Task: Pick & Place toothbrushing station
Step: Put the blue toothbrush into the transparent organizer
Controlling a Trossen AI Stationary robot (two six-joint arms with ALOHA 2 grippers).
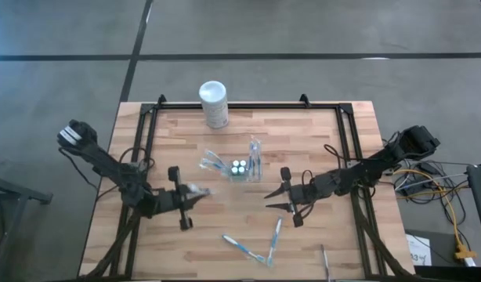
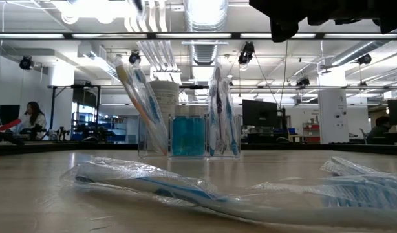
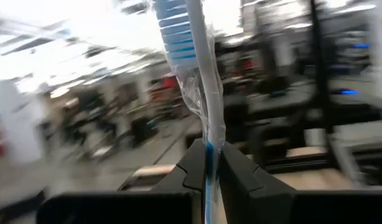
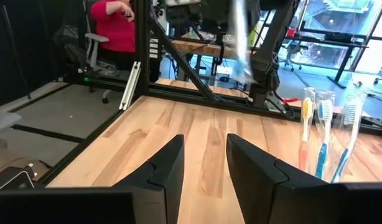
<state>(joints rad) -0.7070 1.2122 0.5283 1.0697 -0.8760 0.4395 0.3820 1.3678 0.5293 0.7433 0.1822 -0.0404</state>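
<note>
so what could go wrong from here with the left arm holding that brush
1. The left gripper pinches the wrapped toothbrush near its bristle end, with most of the handle hanging below the fingers; the slick wrap could let it tilt or slip.
2. The holder already has brushes leaning outward, so a lowering brush might snag them or nudge the holder.
3. The right gripper, open, waits beside the holder; both arms could crowd the same spot.
</note>
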